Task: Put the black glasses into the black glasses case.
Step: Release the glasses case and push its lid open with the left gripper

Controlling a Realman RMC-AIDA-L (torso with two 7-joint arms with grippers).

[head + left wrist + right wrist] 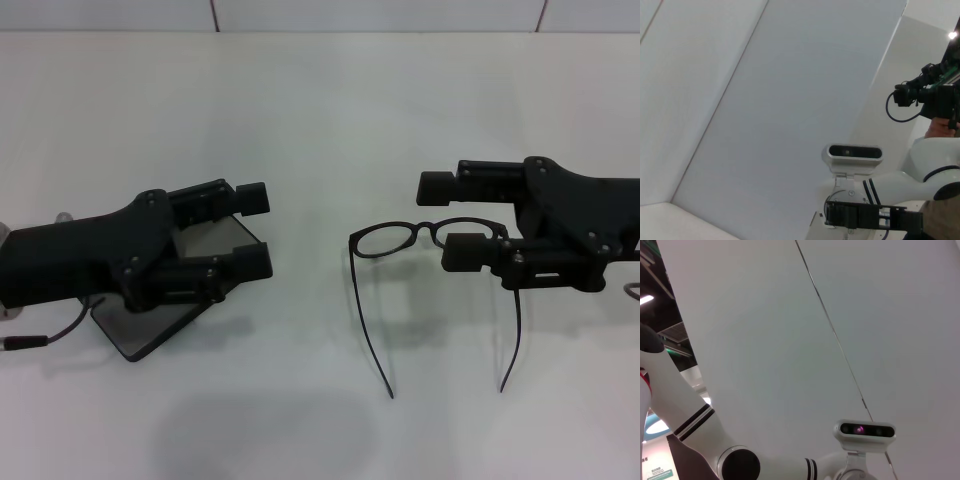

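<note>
White worktop carried everything. Right claw point(452, 219), fingers spread and gripping nothing, hovered high above the glasses point(420, 238) at the frame's right end; temples trailed toward the robot. Left claw point(258, 229), likewise released, hovered over the case point(160, 330), well left of the glasses. Both wrist views showed only walls and robot body.

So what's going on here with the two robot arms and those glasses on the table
The right tool hovers high above the front frame of the black glasses, open. The glasses stand on the white table with both temple arms unfolded. The left tool hovers open over the black glasses case, which it largely hides. The glasses are not yet in the case.
</note>
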